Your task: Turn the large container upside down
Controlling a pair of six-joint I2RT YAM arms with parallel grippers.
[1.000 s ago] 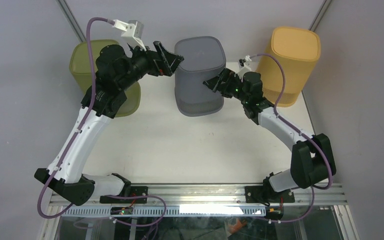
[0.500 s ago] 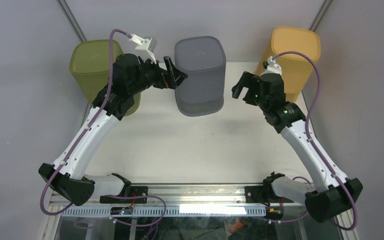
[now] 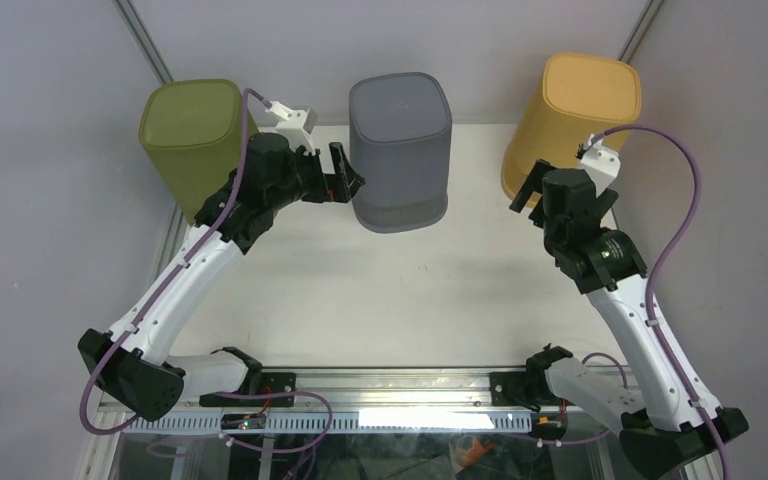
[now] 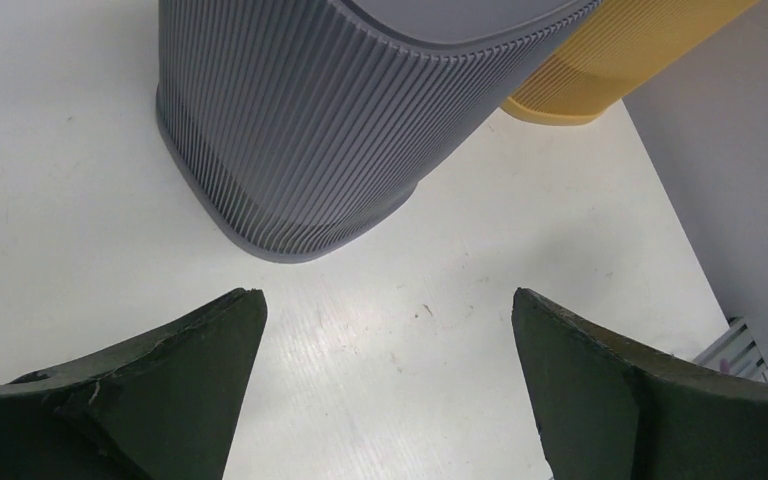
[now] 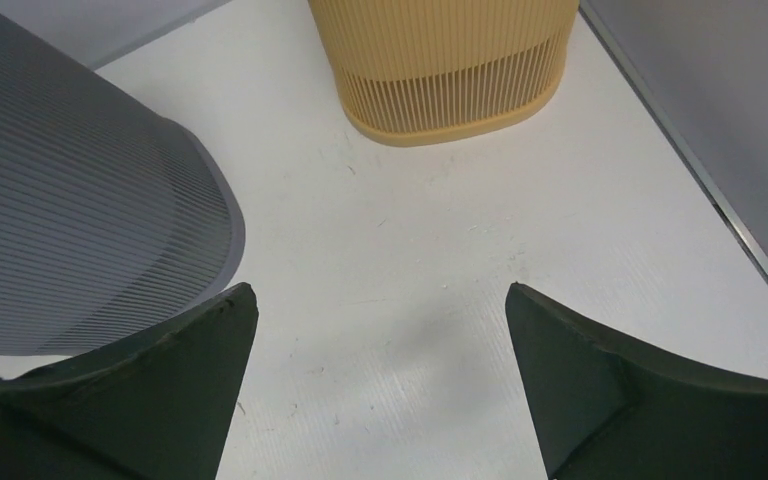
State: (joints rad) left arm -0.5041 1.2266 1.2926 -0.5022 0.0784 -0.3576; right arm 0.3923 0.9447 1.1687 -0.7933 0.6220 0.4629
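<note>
**Container position.** The grey container stands at the far middle of the table. Its closed end faces up and its wide rim rests flat on the surface (the ribbed wall flares outward toward that rim).

**Left arm.** The left gripper sits near the container's left wall, aimed at it. Its fingers are spread wide with only bare table between them. The wrist view shows a clear gap between the fingertips and the ribbed wall, so there is no contact.

**Right arm.** The right gripper is well to the right of the grey container and just in front of the yellow container. Its fingers are also spread wide and hold nothing.

**Other items.** The yellow container stands rim-down at the far right. A green container stands at the far left, closed end up.
</note>
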